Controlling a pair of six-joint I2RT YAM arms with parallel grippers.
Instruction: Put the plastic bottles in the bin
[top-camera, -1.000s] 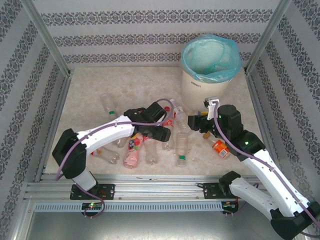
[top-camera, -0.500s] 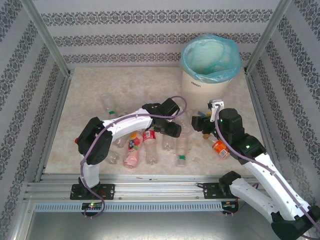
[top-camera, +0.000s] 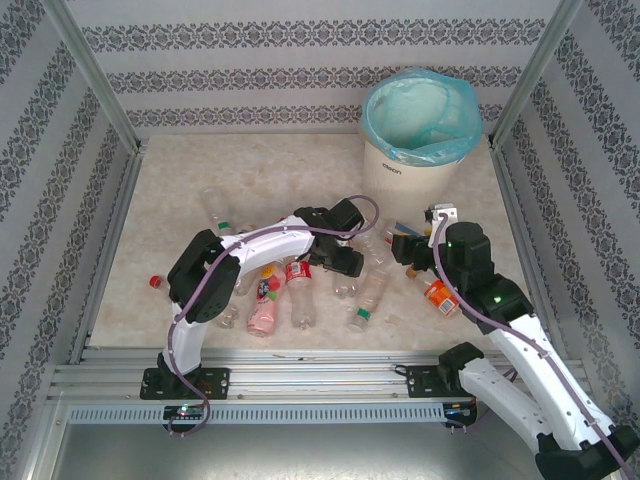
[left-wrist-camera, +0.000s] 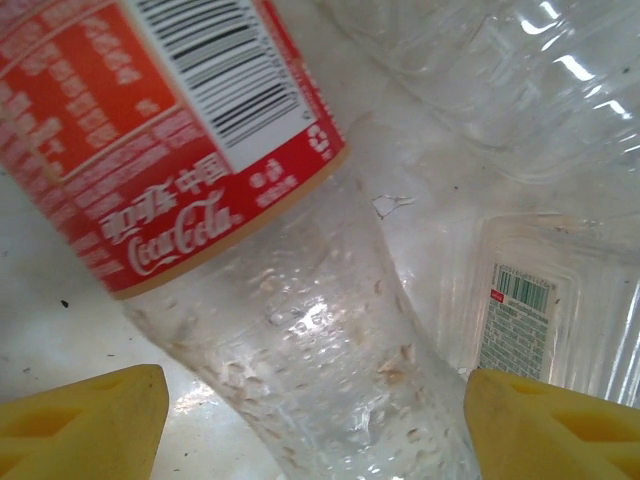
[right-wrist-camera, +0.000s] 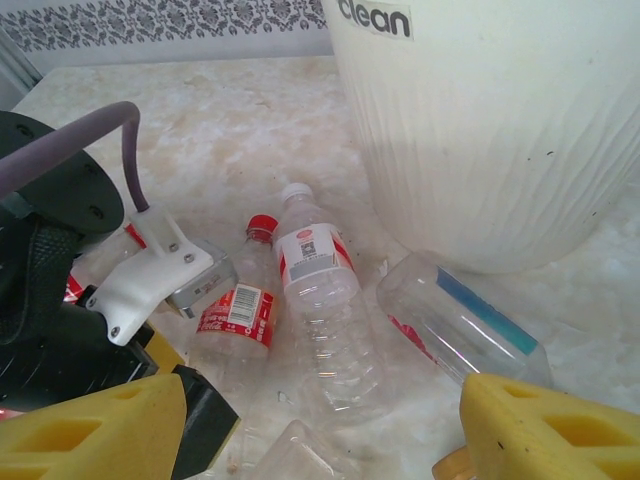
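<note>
Several plastic bottles lie in the middle of the table. A clear Coca-Cola bottle (left-wrist-camera: 300, 330) with a red label lies between the yellow fingers (left-wrist-camera: 85, 425) of my left gripper (left-wrist-camera: 315, 425), which is open and straddles its lower body. That left gripper (top-camera: 345, 260) sits over the cluster. My right gripper (top-camera: 405, 248) is open just right of it, well above a clear white-capped bottle (right-wrist-camera: 320, 300). A red-capped bottle (right-wrist-camera: 235, 315) lies beside that one. The bin (top-camera: 400, 180), off-white with a turquoise liner, stands at the back right, its wall (right-wrist-camera: 480, 130) close ahead of the right gripper.
An orange bottle (top-camera: 438, 296) lies under the right arm. A pink bottle (top-camera: 264, 312) and a green-capped clear one (top-camera: 366, 300) lie nearer the front. A clear bottle (top-camera: 214, 205) lies apart at the left. Patterned walls and metal posts enclose the table.
My left arm has reached further right, bringing its gripper over the bottles near the bin. The right gripper has drifted slightly right. The green-capped bottle has tilted.
</note>
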